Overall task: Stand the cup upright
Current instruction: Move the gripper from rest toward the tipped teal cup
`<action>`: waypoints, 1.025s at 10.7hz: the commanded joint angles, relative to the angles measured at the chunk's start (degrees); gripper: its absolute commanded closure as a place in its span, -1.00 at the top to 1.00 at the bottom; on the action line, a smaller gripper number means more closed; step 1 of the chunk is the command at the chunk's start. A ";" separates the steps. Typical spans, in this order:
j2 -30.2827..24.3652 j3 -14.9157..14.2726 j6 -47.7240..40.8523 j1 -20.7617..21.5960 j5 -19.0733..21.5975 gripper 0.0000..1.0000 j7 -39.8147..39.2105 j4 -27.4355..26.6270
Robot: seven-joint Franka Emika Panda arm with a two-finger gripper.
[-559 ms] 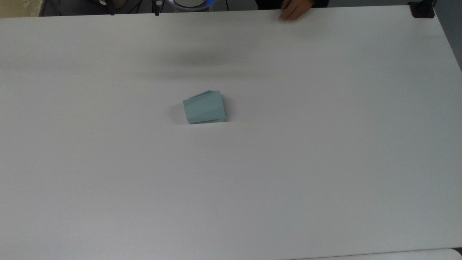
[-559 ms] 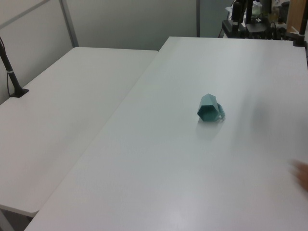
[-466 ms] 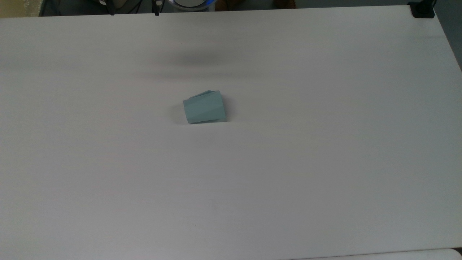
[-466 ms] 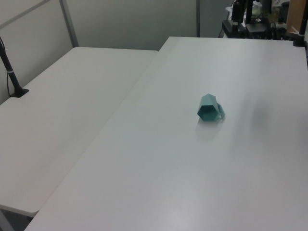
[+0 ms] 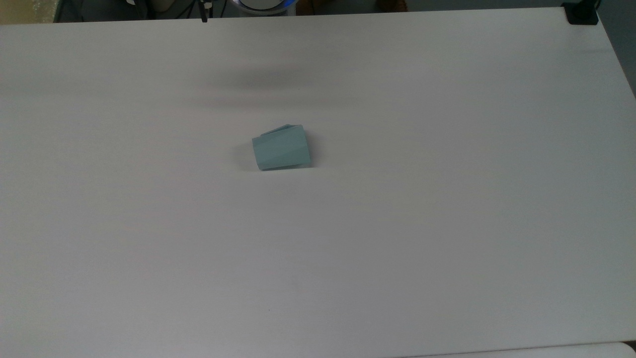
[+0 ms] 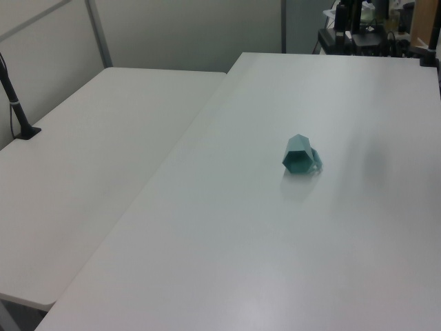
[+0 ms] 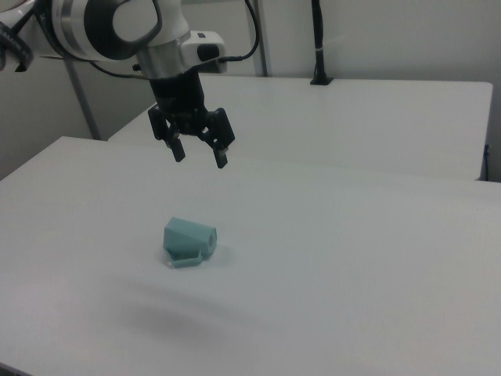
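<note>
Cup (image 7: 189, 240), one item, pale teal, faceted. You will find it lying on its side on the desk (image 5: 447, 223), not yet upright, below the gripper (image 7: 199, 155) and a little toward the right view's left; the jaws hang well above it, touching nothing.

Long axis: level with the desk. In the top view (image 5: 281, 147) it runs across the picture, the narrower end toward the top view's left and the wider end toward the top view's right. In the left view (image 6: 300, 155) a polygonal end faces the camera. Handle: a small loop low on the body, close to the desk surface; in the right view it sits on the near side.

Gripper: pointing downward, jaws spread apart and holding nothing. Its soft shadow falls on the desk between the cup and the edge at the top view's top.

Judgement for your coming move: you must descend and shift slightly toward the right view's left, with the jaws set to span the cup across its axis.

Open room: the cup lies near the middle of the desk, every edge well apart from it. A second white desk (image 6: 89, 152) adjoins beyond the seam, well away from the jaws.
</note>
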 commanded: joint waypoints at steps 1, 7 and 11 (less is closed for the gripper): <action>-1.35 0.03 -1.08 0.04 0.00 1.00 0.95 -0.23; -1.35 0.46 -1.61 0.21 0.43 1.00 1.12 0.13; -0.91 3.08 -1.09 0.30 -0.97 1.00 6.36 0.39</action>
